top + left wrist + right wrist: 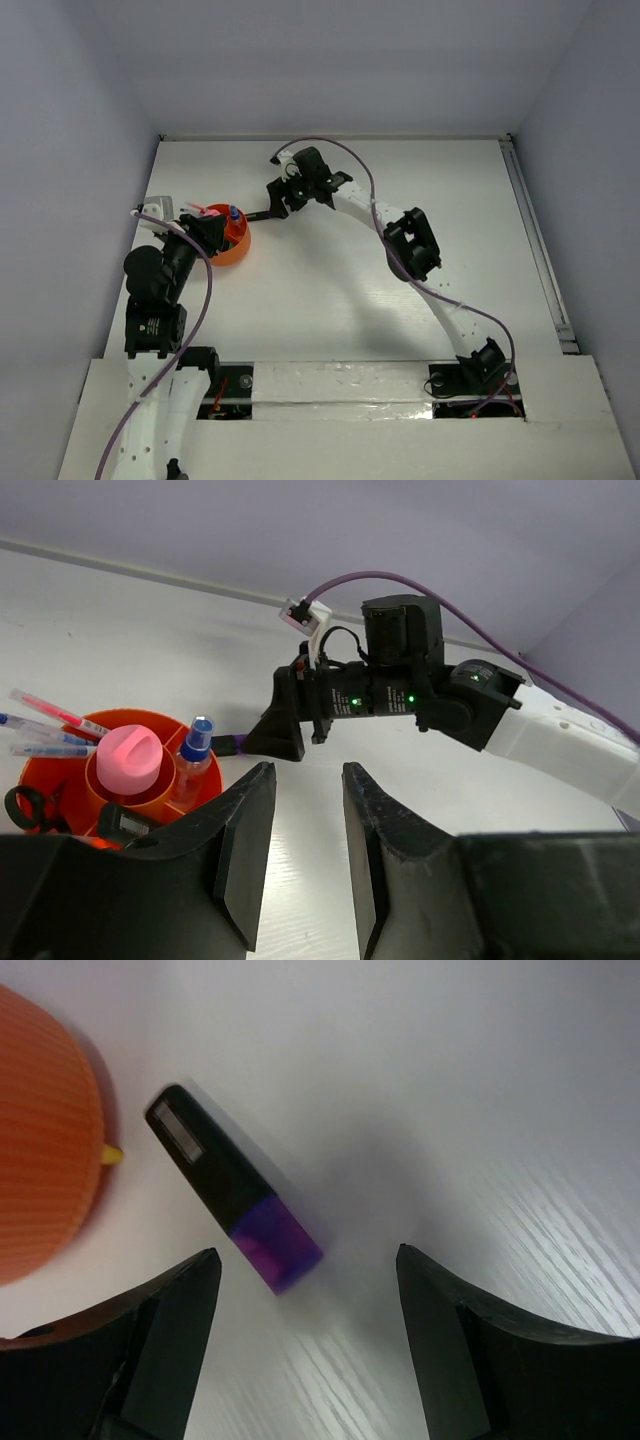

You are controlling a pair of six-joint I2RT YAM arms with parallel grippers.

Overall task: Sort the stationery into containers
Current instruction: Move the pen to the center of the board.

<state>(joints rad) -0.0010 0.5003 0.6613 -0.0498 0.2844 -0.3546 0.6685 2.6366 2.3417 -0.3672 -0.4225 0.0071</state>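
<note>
While right hand hangs over tabletop with fingers spread wide, gripping nothing, purple highlighter lies flat below gap, touching neither finger. Black end points at orange holder, just beside ribbed wall; purple cap nearer hand. Left hand parted too, empty, close beside holder on opposite side. Inside holder: pink-capped bottle in centre well, blue-capped bottle upright next to it, thin pens leaning out over rim, black-handled scissors at edge.

Bright, even overhead light, soft shadows, mild tabletop glare, blurred close-up wrist foregrounds.
</note>
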